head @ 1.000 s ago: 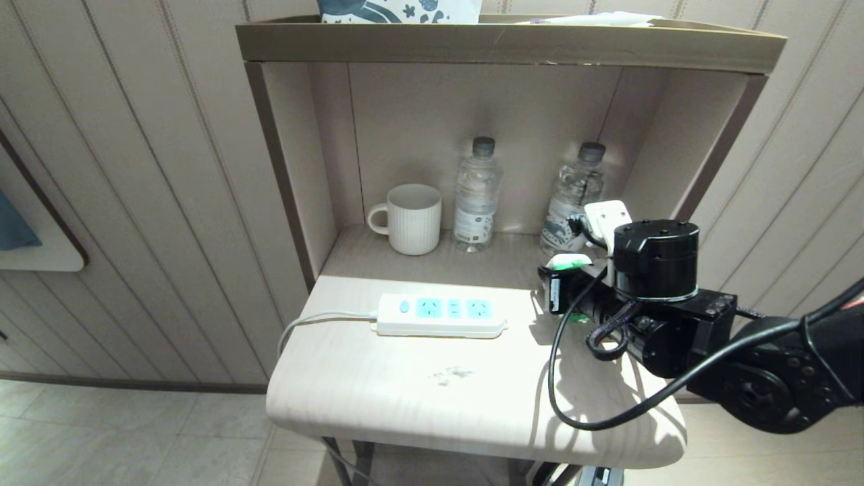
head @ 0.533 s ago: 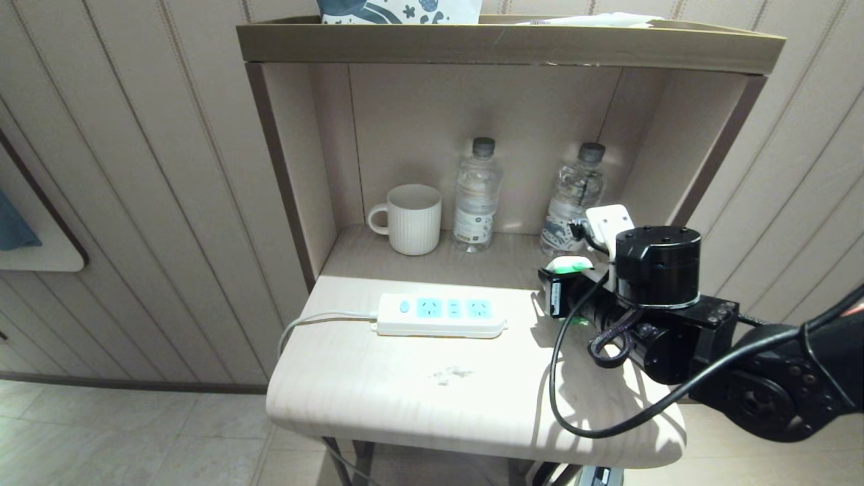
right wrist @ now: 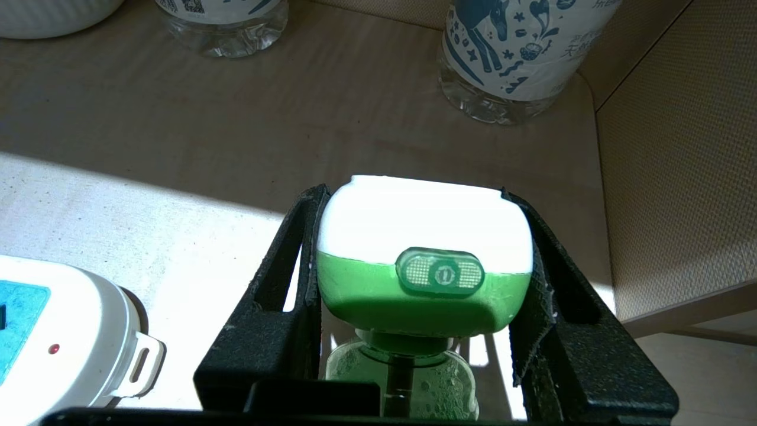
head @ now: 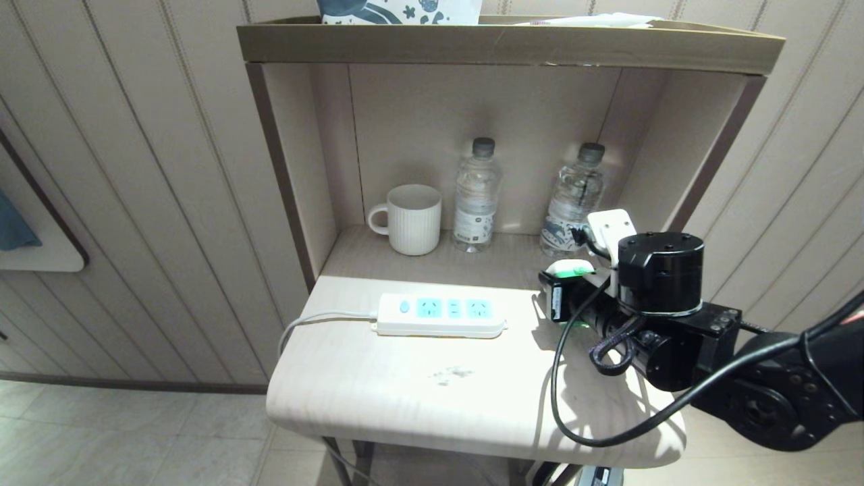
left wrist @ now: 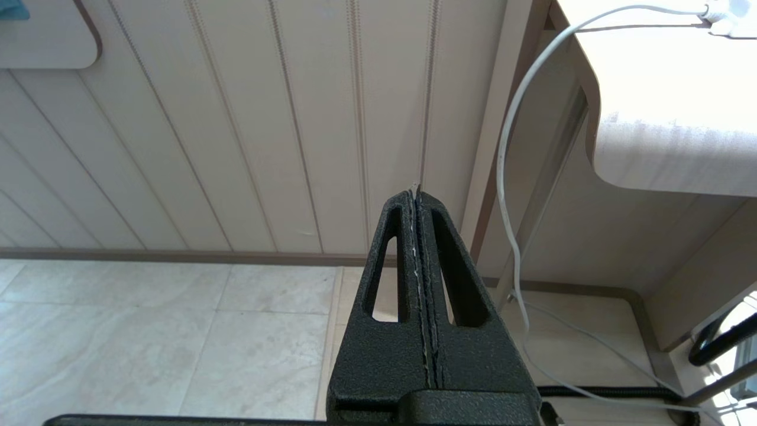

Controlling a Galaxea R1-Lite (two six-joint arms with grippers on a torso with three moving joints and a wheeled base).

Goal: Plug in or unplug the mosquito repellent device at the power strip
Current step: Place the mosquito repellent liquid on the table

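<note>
Since a second ago the right gripper (head: 565,287) has edged slightly rightward, its jaws clamped on the mosquito repellent device (right wrist: 424,254), bottle hanging down. Its target, the power strip (head: 440,316), lies long-axis left-right on the counter (head: 405,398), just left of it. Left gripper (left wrist: 417,204), jaws closed, is parked low.

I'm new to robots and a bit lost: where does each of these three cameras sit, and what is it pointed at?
Head view: high up, looking down at the table with the power strip; the right gripper shows.
Left wrist view: low beside the table, facing wall and floor; the shut left gripper shows.
Right wrist view: behind the fingers, which clamp the repellent device.
Head and right wrist views share the device, strip and bottles.
</note>
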